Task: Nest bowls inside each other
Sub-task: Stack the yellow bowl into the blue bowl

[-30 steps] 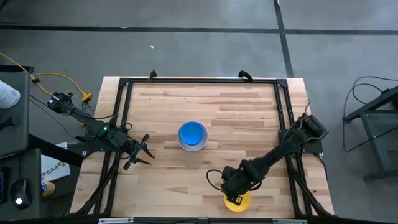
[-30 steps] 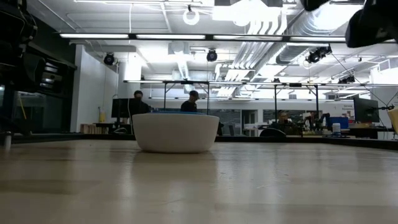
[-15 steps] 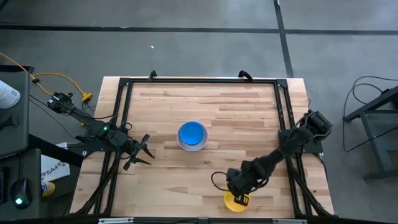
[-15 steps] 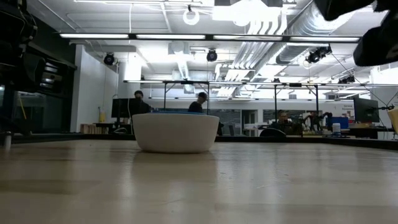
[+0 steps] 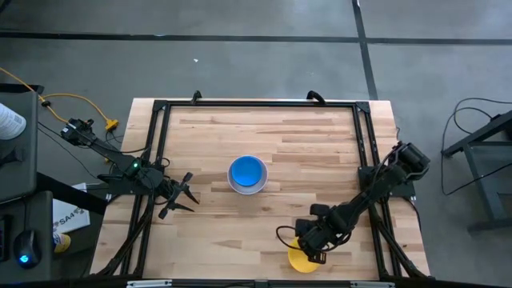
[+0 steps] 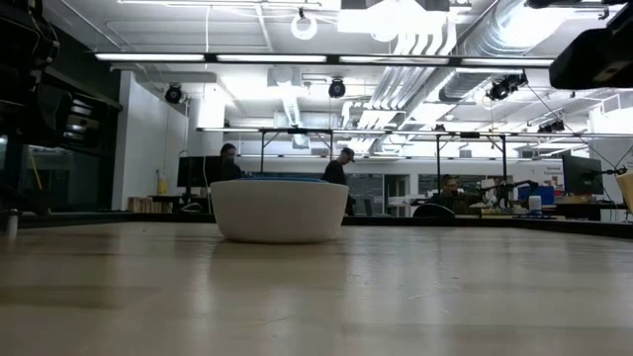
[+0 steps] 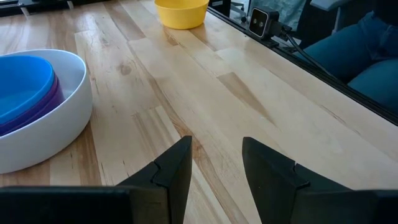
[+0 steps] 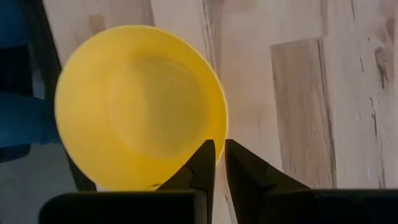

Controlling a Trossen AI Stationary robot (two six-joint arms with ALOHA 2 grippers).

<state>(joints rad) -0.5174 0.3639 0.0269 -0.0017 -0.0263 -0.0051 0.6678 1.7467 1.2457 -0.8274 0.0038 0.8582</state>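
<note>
Bowls are the matter in hand, and the yellow bowl (image 8: 140, 106) is the only one not nested. It stands upright at the near edge of the table (image 5: 320, 160), well apart from the white bowl (image 5: 247, 175), which serves as the landmark: from the white bowl it lies toward the near right corner.

The right gripper (image 8: 219, 163) hangs directly above the yellow bowl's rim, pointing straight down. Its fingers are nearly together with only a thin gap, and the rim shows just beside the tips, not between them, so I judge nothing is held. That pose looks suited to pinching the thin wall, though the jaws would probably have to spread first to straddle it.

Farther in, the white bowl sits at about the table's middle with the blue bowl (image 7: 22, 81) inside it and a purple bowl (image 7: 46, 106) showing as a band beneath the blue. It makes sense as the outer shell. No red-pink bowl is visible; it may lie hidden lower in the stack.

Left of the white bowl, near the table's left rail, the left gripper (image 7: 214, 165) waits with jaws spread and empty.
</note>
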